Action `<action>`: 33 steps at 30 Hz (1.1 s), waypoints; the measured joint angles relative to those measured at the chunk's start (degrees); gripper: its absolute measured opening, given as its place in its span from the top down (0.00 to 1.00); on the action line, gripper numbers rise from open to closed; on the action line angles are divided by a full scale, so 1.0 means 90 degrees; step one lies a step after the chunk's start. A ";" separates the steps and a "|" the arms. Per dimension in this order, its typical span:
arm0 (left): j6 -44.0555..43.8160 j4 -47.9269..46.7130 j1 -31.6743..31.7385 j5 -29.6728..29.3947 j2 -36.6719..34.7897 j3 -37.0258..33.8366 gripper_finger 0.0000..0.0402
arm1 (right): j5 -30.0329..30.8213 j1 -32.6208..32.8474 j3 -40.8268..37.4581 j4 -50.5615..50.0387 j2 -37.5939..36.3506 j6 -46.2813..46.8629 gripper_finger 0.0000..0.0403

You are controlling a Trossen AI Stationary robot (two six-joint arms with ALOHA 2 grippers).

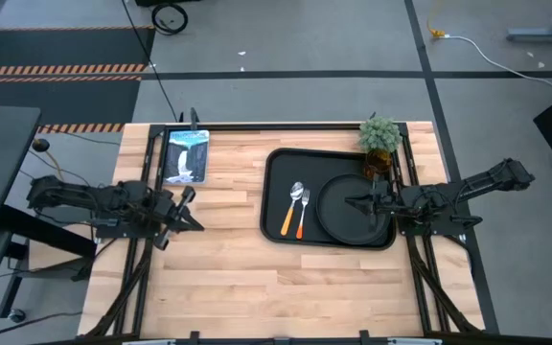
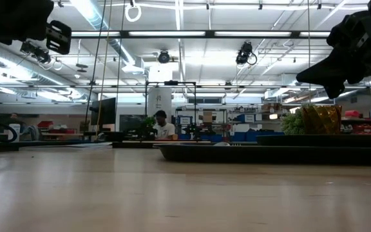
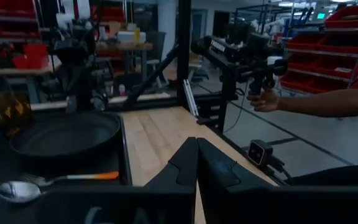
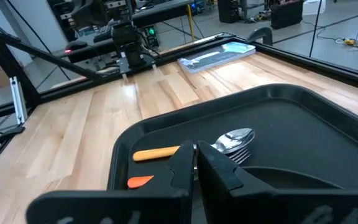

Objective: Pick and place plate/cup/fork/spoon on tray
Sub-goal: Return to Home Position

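Pale wooden planks form the surface (image 1: 228, 259), framed by a dark metal rail, with grey floor beyond. At far left, the left claw (image 1: 188, 208) hovers over bare wood, well apart from the tray, its fingers (image 3: 185, 165) clenched together. Near the back edge lies a flat blue-and-white packet (image 1: 186, 155). Right of centre sits the tray (image 1: 274, 182), holding the cutlery and plate. The spoon (image 1: 291, 210) and the fork (image 1: 303, 213) lie side by side in the tray's left half, orange handles toward the front edge, metal ends toward the back. The plate (image 1: 338, 206) fills the tray's right half. The right claw (image 1: 356, 202) is over the plate, fingers (image 4: 188, 168) pressed shut and empty. Behind it, the cup (image 1: 378, 163) stands at the tray's back right corner, just beside a small potted plant (image 1: 379, 134); whether it rests inside the rim cannot be told.
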 joint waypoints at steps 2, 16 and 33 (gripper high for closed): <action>0.0097 -0.0030 0.0000 -0.0013 -0.0124 0.0000 0.98 | -0.0002 0.0000 0.0000 0.0002 0.0000 0.0000 0.94; 0.0295 -0.0846 0.0000 -0.1229 -0.0677 -0.0002 0.98 | -0.0117 0.0000 0.0000 0.0000 0.0007 0.0168 0.94; 0.0082 -0.0350 0.0000 -0.1639 -0.1401 -0.0843 0.98 | -0.0121 0.0000 0.0000 -0.0011 0.0007 0.0165 0.93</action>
